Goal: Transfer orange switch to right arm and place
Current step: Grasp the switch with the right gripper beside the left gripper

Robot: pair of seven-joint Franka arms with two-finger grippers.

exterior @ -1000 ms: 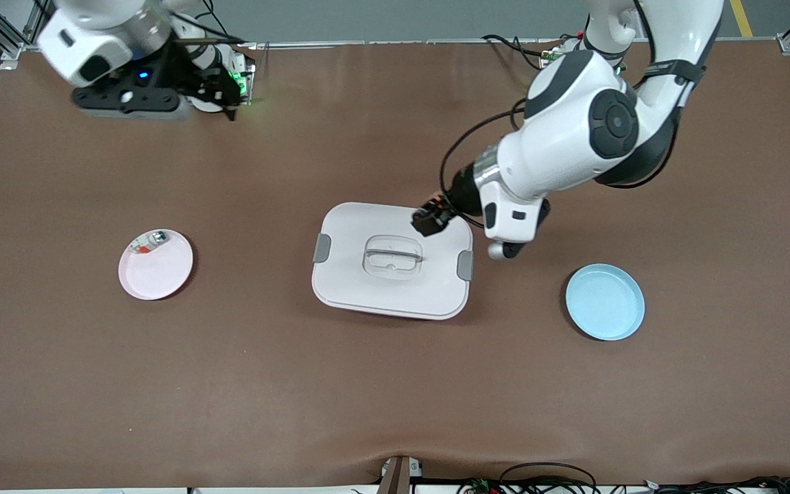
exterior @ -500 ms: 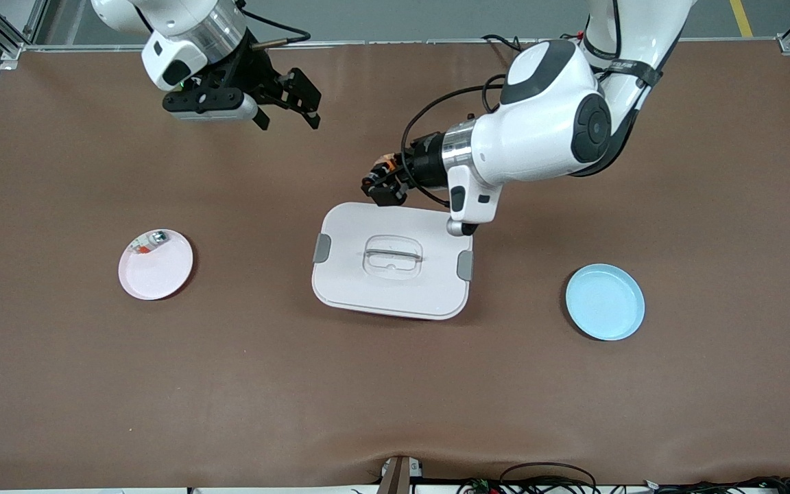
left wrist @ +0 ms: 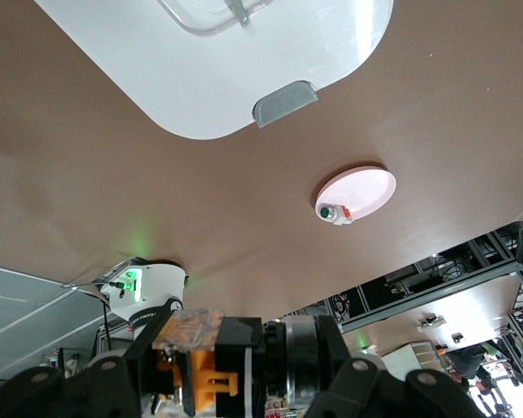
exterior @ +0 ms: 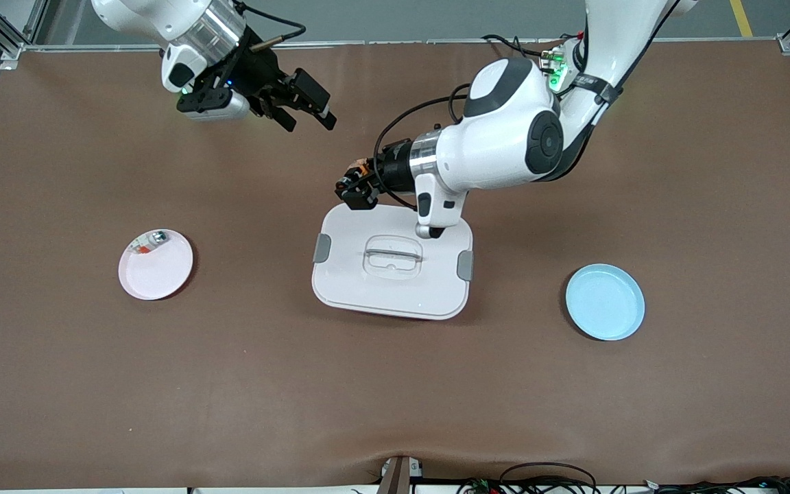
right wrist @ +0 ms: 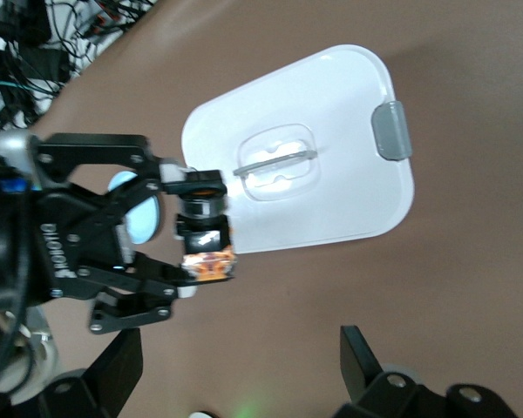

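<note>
My left gripper (exterior: 354, 189) is shut on the orange switch (exterior: 358, 180), a stubby black cylinder with an orange cap. It hangs above the white box lid's (exterior: 391, 285) edge that lies toward the robots' bases. In the left wrist view the switch (left wrist: 211, 370) fills the space between the jaws. The right wrist view shows the switch (right wrist: 202, 213) gripped in the left gripper (right wrist: 192, 226), a short way ahead of my right gripper (right wrist: 240, 370). The right gripper (exterior: 309, 104) hangs open and empty over the table toward the right arm's base, its jaws turned toward the left gripper.
A pink plate (exterior: 156, 271) toward the right arm's end holds a small clear-and-silver part (exterior: 152, 239). A blue plate (exterior: 605, 302) lies toward the left arm's end. The white lid with grey clips and a clear handle (exterior: 393, 255) sits mid-table.
The left gripper has carried the switch from over the lid's corner toward the right arm's end. The right gripper has swung out from its base toward the table's middle, jaws open.
</note>
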